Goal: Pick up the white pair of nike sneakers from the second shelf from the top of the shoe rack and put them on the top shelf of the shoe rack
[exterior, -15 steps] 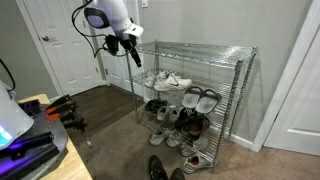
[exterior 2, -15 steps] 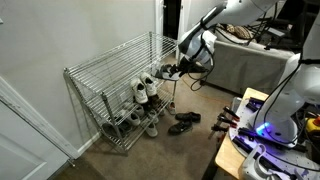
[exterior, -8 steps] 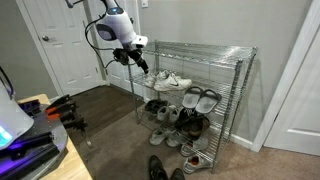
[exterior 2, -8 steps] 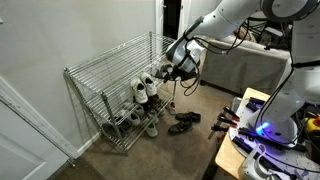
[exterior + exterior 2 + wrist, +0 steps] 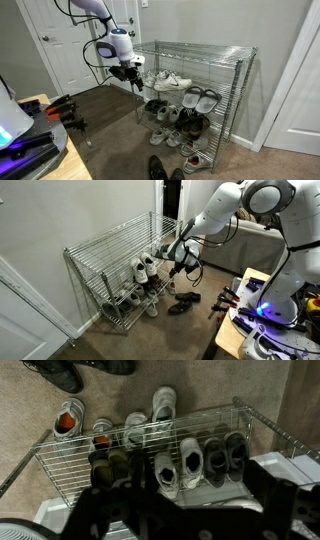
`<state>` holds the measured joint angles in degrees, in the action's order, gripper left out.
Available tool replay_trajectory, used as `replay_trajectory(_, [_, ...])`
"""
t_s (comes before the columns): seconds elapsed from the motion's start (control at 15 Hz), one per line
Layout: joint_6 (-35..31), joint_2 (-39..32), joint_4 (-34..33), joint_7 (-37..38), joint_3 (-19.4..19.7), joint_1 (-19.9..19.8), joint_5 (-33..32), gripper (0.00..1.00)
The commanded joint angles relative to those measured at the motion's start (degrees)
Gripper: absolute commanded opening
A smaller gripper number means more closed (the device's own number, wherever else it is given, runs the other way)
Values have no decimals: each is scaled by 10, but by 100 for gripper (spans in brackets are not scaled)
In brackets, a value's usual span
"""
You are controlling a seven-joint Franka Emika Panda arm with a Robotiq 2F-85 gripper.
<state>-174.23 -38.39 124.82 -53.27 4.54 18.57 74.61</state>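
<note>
The arm bends downward at the shoe rack end, gripper fingers spread apart, just beside the white sneakers without touching them.

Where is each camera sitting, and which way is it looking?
In an exterior view: out in the room, facing the open front of the shoe rack at a slant, a door behind; the arm and gripper show upper left.
In an exterior view: off the rack's end, looking along it; the arm shows upper right.
Wrist view: on the wrist, looking down onto the rack; the gripper's dark, blurred body fills the bottom.
Shared: all three show the white pair of nike sneakers on the rack.
</note>
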Motion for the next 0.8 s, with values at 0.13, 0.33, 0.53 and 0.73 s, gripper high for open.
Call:
replay_trajectory(0.13, [-34,20,-31,-144,-66,-34,63,100])
replay_trajectory(0.33, [-32,23,-65,-235,-97,-55,123,100])
replay_trajectory(0.53, [3,26,-36,-231,-88,-56,103,100])
replay_trajectory(0.73, [-17,28,-38,-317,-96,-68,148,100])
